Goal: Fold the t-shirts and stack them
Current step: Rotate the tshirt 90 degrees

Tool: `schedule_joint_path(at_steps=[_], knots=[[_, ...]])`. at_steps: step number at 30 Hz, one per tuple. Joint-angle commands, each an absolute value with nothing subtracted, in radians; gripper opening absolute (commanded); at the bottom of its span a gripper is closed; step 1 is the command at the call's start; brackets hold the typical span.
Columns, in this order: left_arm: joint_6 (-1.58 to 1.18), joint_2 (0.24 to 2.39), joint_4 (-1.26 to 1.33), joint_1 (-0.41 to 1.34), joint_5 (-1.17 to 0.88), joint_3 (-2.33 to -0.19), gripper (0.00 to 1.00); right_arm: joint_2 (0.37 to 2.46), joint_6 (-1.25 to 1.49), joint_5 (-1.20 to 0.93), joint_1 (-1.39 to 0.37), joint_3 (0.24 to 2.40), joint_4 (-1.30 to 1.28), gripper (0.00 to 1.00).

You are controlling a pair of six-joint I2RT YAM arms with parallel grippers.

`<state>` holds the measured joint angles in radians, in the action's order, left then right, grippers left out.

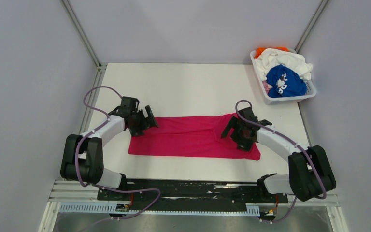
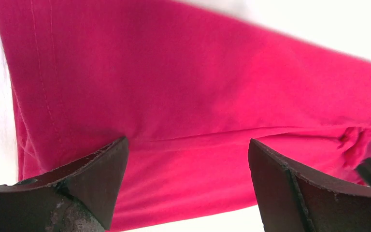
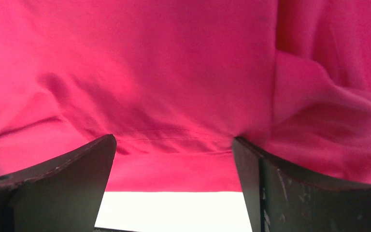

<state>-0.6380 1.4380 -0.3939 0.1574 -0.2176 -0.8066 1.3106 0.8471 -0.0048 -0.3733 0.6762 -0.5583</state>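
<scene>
The magenta-pink t-shirt (image 1: 193, 137) lies as a long folded strip across the middle of the white table (image 1: 183, 82). My left gripper (image 1: 142, 122) hangs open over its left end; in the left wrist view the pink cloth (image 2: 188, 96) fills the space between the spread fingers (image 2: 96, 174). My right gripper (image 1: 236, 131) hangs open over the right end; in the right wrist view the pink cloth (image 3: 174, 82) lies under the spread fingers (image 3: 77, 169), with a bunched fold at right. The royal blue (image 1: 284, 81), white (image 1: 285, 60) and orange (image 1: 263, 50) shirts lie in the basket.
The white slotted plastic basket (image 1: 270, 99) stands at the table's far right corner. Grey walls enclose the table on three sides. A black rail with the arm bases (image 1: 193, 188) runs along the near edge.
</scene>
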Motion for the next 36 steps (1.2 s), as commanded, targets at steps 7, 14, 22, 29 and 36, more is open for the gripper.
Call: schedule_joint_path(at_steps=[7,14,22,29,36], knots=[[-0.605,1.341,-0.201,0.160,-0.338,-0.571,1.00,1.570,0.778,-0.009,-0.246,0.783,-0.337,1.00],[-0.718,1.207,-0.197,0.237,-0.358,-0.435,1.00,1.903,0.616,-0.050,-0.187,1.139,-0.287,1.00],[-0.943,1.158,0.061,0.537,-0.413,-0.366,1.00,2.280,0.451,-0.183,-0.184,1.664,-0.322,1.00],[-0.930,1.444,0.203,0.683,-0.538,-0.457,1.00,2.596,0.464,-0.401,-0.193,2.135,-0.369,1.00],[-0.858,1.608,0.162,0.801,-0.620,-0.627,1.00,2.675,0.434,-0.410,-0.212,2.370,-0.370,1.00]])
